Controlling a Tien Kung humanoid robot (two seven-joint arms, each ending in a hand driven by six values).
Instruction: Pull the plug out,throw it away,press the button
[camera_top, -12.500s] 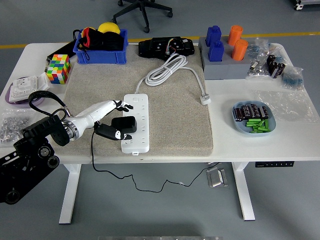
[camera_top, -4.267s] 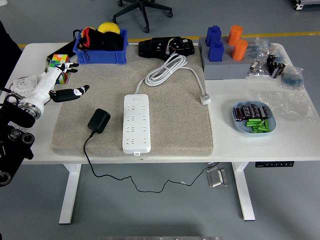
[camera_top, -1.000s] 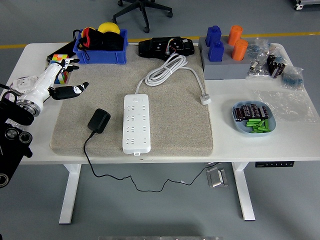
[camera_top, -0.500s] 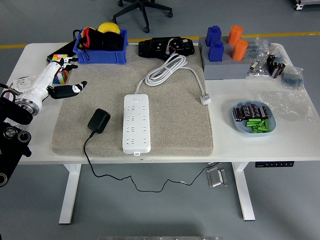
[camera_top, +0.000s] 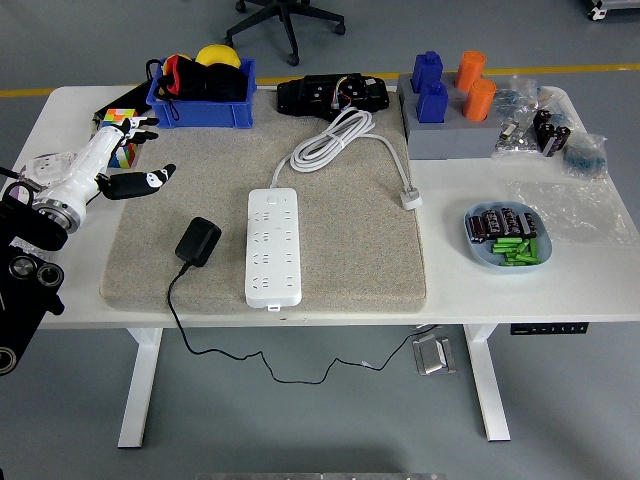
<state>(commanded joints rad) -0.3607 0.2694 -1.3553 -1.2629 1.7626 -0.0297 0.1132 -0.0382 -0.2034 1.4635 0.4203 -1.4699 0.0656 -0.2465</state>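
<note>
A white power strip (camera_top: 273, 245) lies lengthwise on the grey mat (camera_top: 340, 220), with its white cable (camera_top: 335, 140) coiled behind it. The black plug adapter (camera_top: 198, 241) lies on the mat left of the strip, out of its sockets, its black cord hanging over the table's front edge. My left hand (camera_top: 130, 160) is open and empty, held above the mat's far left corner, well away from the plug and the strip. The right arm is out of view.
A colour cube (camera_top: 118, 136) sits just behind my left hand. A blue bin (camera_top: 200, 100) and a black device (camera_top: 333, 95) stand at the back. Blue and orange blocks (camera_top: 450, 85) sit back right. A blue plate (camera_top: 507, 240) of batteries is at the right.
Long ago my left hand held the plug at the strip; now the plug lies loose on the mat. Over the last second the hand only shifted slightly at the left.
</note>
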